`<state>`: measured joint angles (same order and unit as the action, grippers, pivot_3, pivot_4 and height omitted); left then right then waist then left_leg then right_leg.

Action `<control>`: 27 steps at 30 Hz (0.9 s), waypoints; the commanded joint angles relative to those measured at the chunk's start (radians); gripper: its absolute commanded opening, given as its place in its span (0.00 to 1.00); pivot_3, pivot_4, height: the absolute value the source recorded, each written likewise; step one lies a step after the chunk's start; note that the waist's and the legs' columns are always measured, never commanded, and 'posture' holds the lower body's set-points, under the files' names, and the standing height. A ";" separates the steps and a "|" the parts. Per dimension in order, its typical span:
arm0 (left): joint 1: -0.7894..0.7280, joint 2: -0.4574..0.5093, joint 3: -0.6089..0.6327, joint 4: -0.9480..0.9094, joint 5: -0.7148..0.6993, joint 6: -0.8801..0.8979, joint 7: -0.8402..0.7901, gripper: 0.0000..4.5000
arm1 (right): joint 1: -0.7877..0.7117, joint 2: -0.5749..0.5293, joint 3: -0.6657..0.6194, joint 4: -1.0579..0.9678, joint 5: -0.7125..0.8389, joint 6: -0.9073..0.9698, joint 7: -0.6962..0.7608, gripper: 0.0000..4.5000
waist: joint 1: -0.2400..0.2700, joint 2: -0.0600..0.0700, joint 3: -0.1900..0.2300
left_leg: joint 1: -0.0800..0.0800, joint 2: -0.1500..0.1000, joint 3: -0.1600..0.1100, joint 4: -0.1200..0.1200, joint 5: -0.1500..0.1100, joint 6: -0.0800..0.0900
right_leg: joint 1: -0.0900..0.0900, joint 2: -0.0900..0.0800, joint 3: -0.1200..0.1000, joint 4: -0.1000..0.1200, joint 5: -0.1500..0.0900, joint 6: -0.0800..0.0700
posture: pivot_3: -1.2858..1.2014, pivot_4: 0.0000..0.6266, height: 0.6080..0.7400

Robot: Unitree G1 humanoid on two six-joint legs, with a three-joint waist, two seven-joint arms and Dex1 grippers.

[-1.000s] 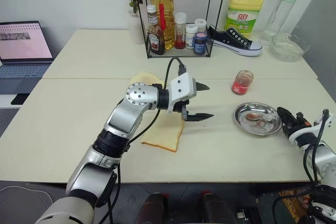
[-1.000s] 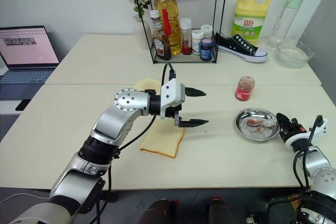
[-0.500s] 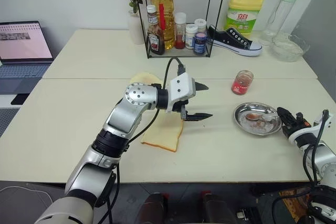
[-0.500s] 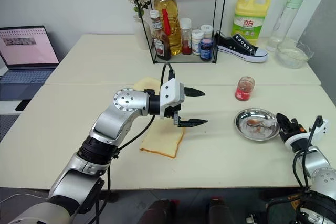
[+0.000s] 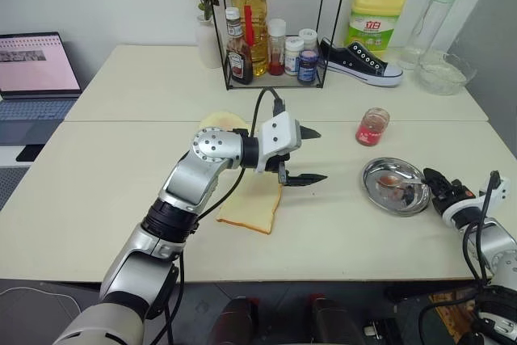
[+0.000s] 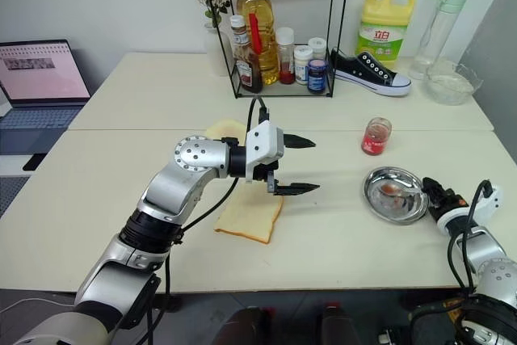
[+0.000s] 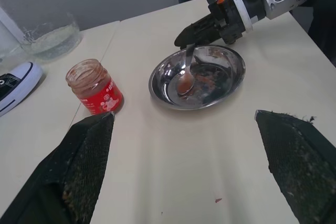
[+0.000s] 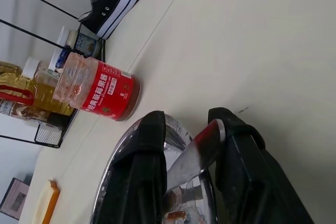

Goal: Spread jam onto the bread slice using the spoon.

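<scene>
The bread slice (image 5: 246,209) lies flat at the table's middle, its face pale. Above its right edge hangs my left gripper (image 5: 317,154), open and empty, pointing right toward the steel dish (image 5: 373,191). The spoon (image 7: 185,80) rests with its red-stained bowl in that dish. Its handle (image 8: 197,153) slants across the gap between my right gripper's parted fingers (image 8: 142,166). That gripper (image 5: 430,180) is open at the dish's right rim. The jam is in a small clear jar (image 5: 372,127) with no lid, standing just behind the dish.
A second, plain slice (image 5: 216,121) lies behind my left arm. A wire rack of bottles (image 5: 271,42), a black sneaker (image 5: 359,61), a yellow detergent jug (image 5: 376,14) and a glass bowl (image 5: 443,73) stand at the back. A laptop (image 5: 36,66) sits far left.
The steel dish has shifted slightly and looks rounder. The left arm has not moved.
</scene>
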<state>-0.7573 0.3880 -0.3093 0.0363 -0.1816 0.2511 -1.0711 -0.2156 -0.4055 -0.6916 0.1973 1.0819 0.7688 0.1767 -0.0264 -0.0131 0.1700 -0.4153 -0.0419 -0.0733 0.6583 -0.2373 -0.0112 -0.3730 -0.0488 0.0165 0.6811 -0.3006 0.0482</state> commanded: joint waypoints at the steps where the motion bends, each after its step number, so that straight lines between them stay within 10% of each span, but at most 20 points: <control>1: -0.011 0.001 0.023 -0.029 -0.007 -0.018 0.004 1.00 | 0.009 0.007 -0.003 0.005 -0.005 0.002 -0.003 0.32 | 0.000 0.000 0.000 | 0.000 0.000 0.000 0.000 0.000 0.000 | 0.000 0.000 0.000 0.000 0.000 0.000 | 0.52 0.24 1.00; 27: -0.005 -0.007 0.014 -0.034 -0.005 -0.026 0.004 1.00 | 0.008 -0.007 -0.017 -0.027 0.035 0.005 -0.018 0.24 | 0.000 0.000 0.000 | 0.000 0.000 0.000 0.000 0.000 0.000 | 0.000 0.000 0.000 0.000 0.000 0.000 | 0.52 0.24 1.00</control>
<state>-0.7560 0.3866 -0.3094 0.0362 -0.1815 0.2479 -1.0715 -0.2152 -0.4057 -0.6976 0.1900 1.1165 0.7731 0.1597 -0.0264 -0.0130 0.1700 -0.4154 -0.0419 -0.0732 0.6582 -0.2373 -0.0112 -0.3734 -0.0489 0.0165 0.6810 -0.3006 0.0482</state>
